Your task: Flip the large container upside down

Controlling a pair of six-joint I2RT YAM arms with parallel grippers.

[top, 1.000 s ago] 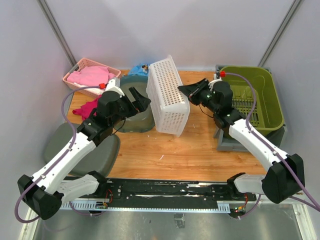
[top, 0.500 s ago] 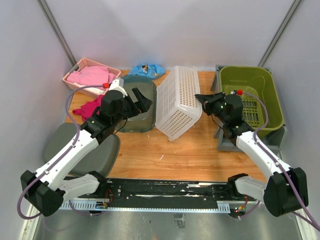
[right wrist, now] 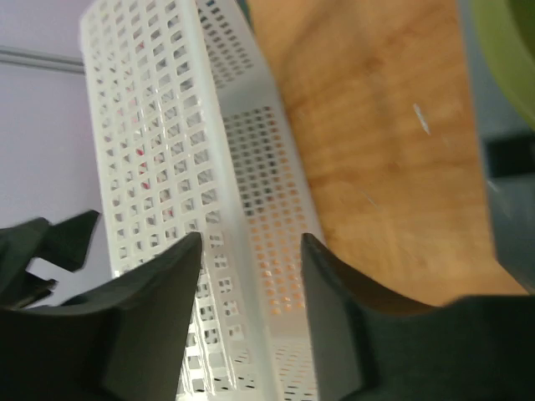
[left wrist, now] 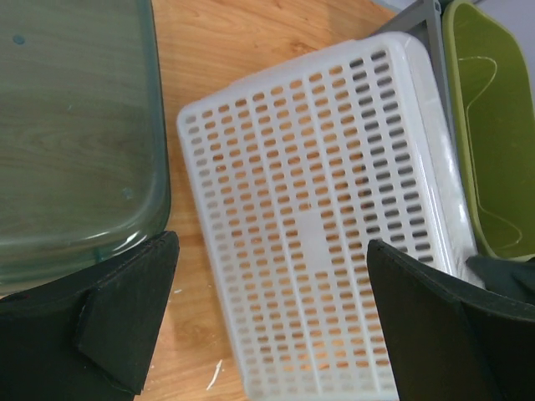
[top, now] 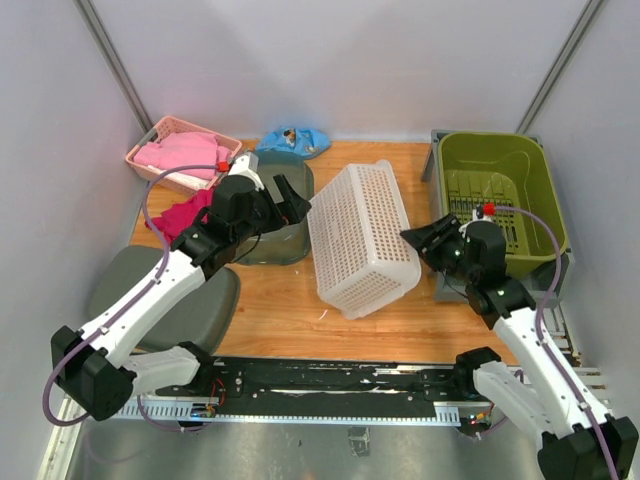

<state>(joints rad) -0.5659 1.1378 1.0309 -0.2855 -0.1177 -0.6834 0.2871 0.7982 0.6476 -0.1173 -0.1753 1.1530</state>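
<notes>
Large container [top: 445,288]: grey crate right of the white basket [top: 360,240], under the olive bin [top: 500,170], long axis front-to-back. Right tool [right wrist: 251,242] nearest, astride the basket's edge; clamped or not, we cannot tell. Left tool [left wrist: 272,251] spread, empty.

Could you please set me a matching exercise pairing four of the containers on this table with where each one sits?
Things:
1. white mesh basket
2. light grey crate
3. pink basket
4. dark tub

Places:
a. far left corner, pink cloth inside
b. middle of the table, base facing left
c. right side, under the olive-green bin
d. left of centre, see-through walls

Pairs: 1-b, 2-c, 3-a, 4-d
</notes>
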